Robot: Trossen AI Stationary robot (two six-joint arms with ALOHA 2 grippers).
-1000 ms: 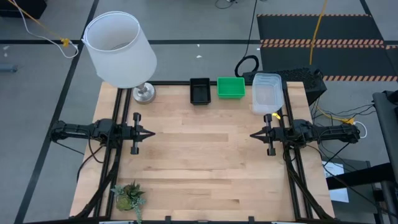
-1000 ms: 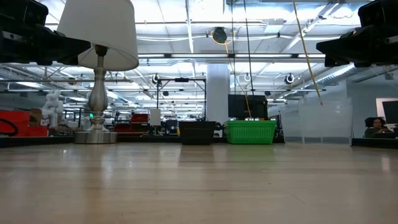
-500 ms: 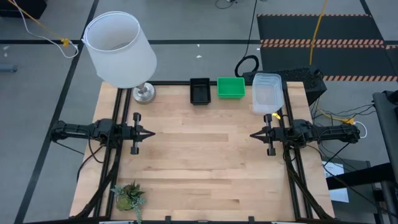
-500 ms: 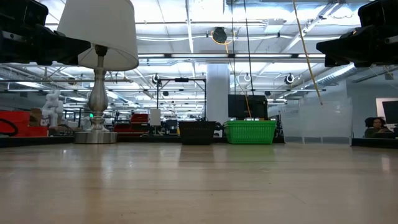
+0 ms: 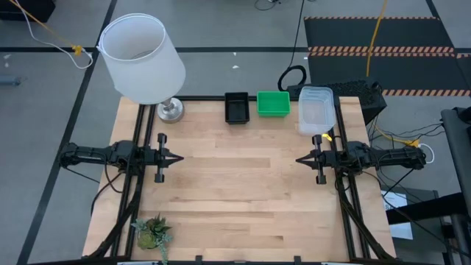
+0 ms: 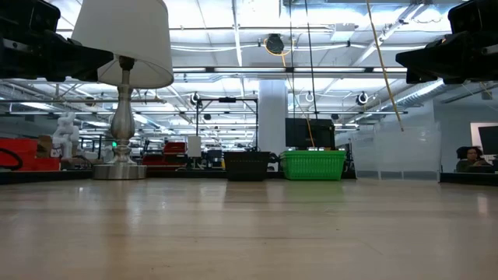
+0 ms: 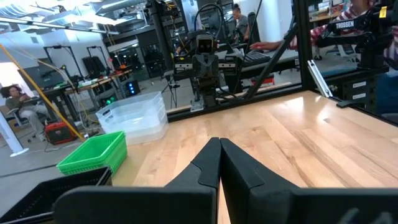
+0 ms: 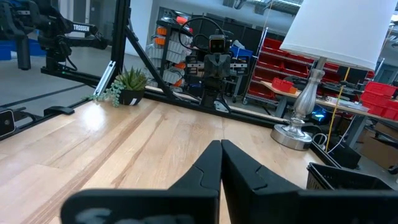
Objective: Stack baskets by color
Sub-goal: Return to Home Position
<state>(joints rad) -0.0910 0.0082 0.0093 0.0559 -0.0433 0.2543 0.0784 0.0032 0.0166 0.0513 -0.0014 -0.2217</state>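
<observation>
Three baskets stand in a row along the table's far edge: a black basket, a bright green basket and a clear basket at the far right, each resting on its bottom. In the low view the black basket and the green basket show side by side. My left gripper hovers shut at the table's left side, pointing level toward the middle. My right gripper hovers shut at the right side, facing it. Both are far from the baskets and hold nothing.
A lamp with a big white shade and a metal foot stands at the far left corner. A small potted plant sits at the near left corner. Bare wood lies between the grippers.
</observation>
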